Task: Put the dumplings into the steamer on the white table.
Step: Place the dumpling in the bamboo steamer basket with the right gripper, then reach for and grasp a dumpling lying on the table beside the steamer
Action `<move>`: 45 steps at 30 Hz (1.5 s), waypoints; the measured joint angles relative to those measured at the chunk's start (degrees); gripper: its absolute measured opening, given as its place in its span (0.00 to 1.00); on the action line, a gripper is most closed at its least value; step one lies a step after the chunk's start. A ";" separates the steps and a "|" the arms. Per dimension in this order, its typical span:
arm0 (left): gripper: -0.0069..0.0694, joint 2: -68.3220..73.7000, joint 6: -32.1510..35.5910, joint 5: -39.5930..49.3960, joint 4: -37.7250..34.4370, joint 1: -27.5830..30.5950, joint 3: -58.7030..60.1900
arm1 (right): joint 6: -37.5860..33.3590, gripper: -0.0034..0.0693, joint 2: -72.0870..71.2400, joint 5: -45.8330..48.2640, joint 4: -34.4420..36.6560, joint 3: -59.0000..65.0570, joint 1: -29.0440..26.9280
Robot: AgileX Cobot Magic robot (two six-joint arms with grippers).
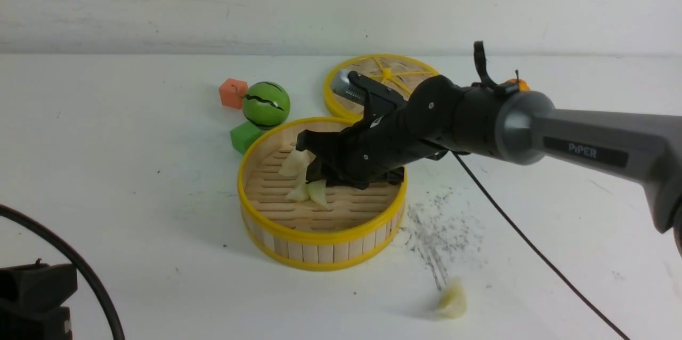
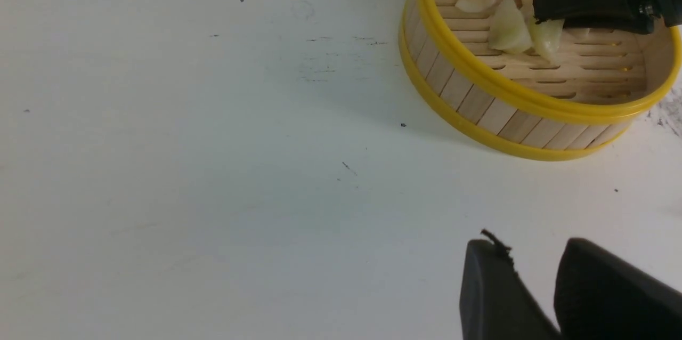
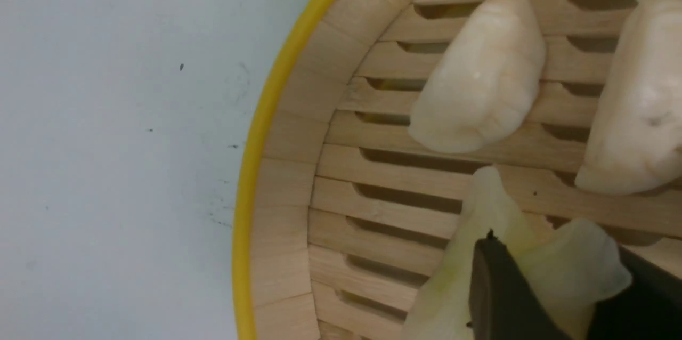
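Right wrist view: right gripper down inside steamer, fingers pinched on glossy dumpling, just above the slats. Touching a second glossy one; two cream dumplings beside, well inside the rim. Placing step, probably near release. Next: spread fingers, lift straight up without dragging neighbours, then reach for loose dumpling on table, near side of scratch patch. Sixth not visible, maybe hidden under arm. Left gripper raised at near left, fingers slightly apart, empty. Around: lid behind steamer, green ball, orange cube, green cube just beside steamer wall. Right arm's own cable hangs in view right of loose dumpling; possible snag on that reach.
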 joint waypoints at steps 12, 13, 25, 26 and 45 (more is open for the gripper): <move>0.33 0.00 0.00 0.00 0.38 0.00 0.00 | 1.20 0.62 -0.10 0.56 -4.33 -0.06 0.00; 0.33 0.00 0.00 0.00 0.43 0.00 0.00 | 1.25 0.63 -0.59 0.66 -5.20 -0.06 0.00; 0.33 0.00 0.00 0.75 0.42 0.00 0.00 | 2.85 0.61 -16.22 15.73 -21.84 -0.06 -0.07; 0.33 0.00 0.00 0.82 0.42 0.00 0.00 | 3.94 0.60 -17.45 18.68 -23.52 -0.06 -0.07; 0.35 0.00 0.00 1.67 -0.98 0.00 0.00 | 26.61 0.59 -27.52 1.31 -34.99 40.28 -0.19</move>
